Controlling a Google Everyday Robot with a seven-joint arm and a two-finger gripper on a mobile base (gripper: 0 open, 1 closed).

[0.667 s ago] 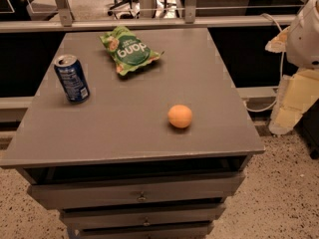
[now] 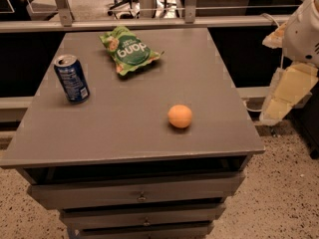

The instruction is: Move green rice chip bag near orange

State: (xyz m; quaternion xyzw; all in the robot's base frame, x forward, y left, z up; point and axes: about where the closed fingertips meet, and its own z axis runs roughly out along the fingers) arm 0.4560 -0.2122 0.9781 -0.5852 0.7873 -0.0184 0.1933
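The green rice chip bag [image 2: 129, 49] lies flat on the far middle of the grey cabinet top [image 2: 214, 83]. The orange [image 2: 180, 116] sits on the near right part of the top, well apart from the bag. My gripper [image 2: 288, 92] hangs with the white and cream arm off the right edge of the cabinet, level with the orange and away from both things. It holds nothing that I can see.
A blue soda can [image 2: 72, 78] stands upright at the left side of the top. The cabinet has drawers [image 2: 142, 195] at the front. A rail and windows run behind the far edge. Speckled floor [image 2: 279, 193] lies to the right.
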